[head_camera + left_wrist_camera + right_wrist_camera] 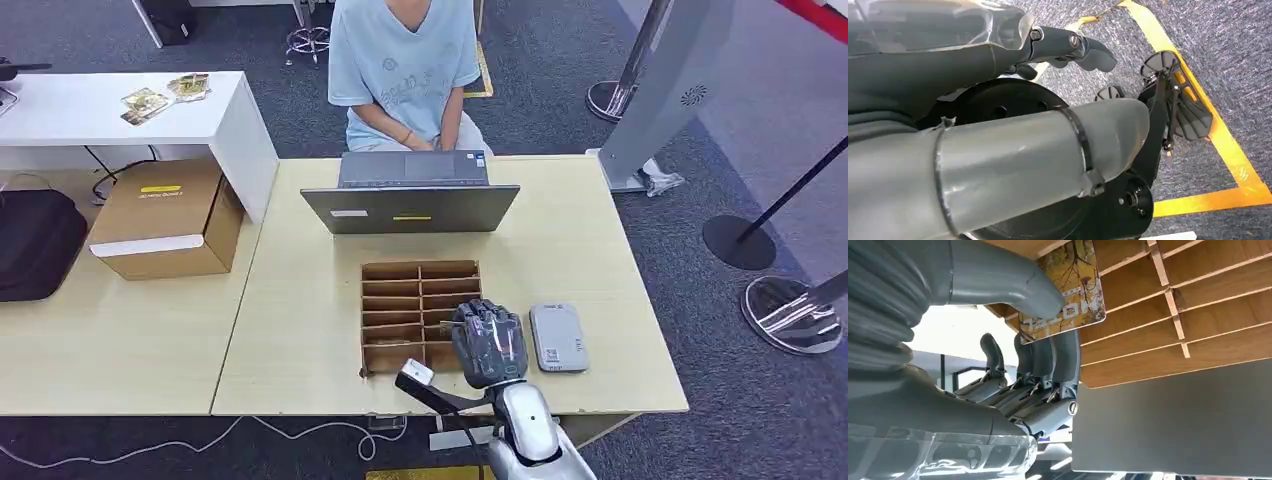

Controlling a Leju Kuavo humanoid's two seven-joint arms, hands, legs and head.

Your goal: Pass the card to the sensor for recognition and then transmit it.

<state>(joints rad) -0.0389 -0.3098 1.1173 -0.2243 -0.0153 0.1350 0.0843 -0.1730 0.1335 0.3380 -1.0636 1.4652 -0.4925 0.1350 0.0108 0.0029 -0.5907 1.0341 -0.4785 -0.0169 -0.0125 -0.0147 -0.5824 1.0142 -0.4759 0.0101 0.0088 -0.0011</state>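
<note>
My right hand (489,341) hovers over the right column of the cardboard slot rack (400,300) near the table's front edge. In the right wrist view that hand (1013,340) pinches a yellow-brown printed card (1075,285) between the grey thumb and the dark fingers, just in front of the rack's wooden dividers (1173,300). A grey flat sensor (557,337) lies on the table immediately right of the hand. My left hand (1068,47) hangs beside my body over the carpet, fingers loosely curled with nothing in them.
An open grey laptop (411,197) stands behind the rack, with a seated person (405,70) at it. A cardboard box (165,218) and a black bag (35,240) sit on the left table. More cards (165,95) lie on a white desk.
</note>
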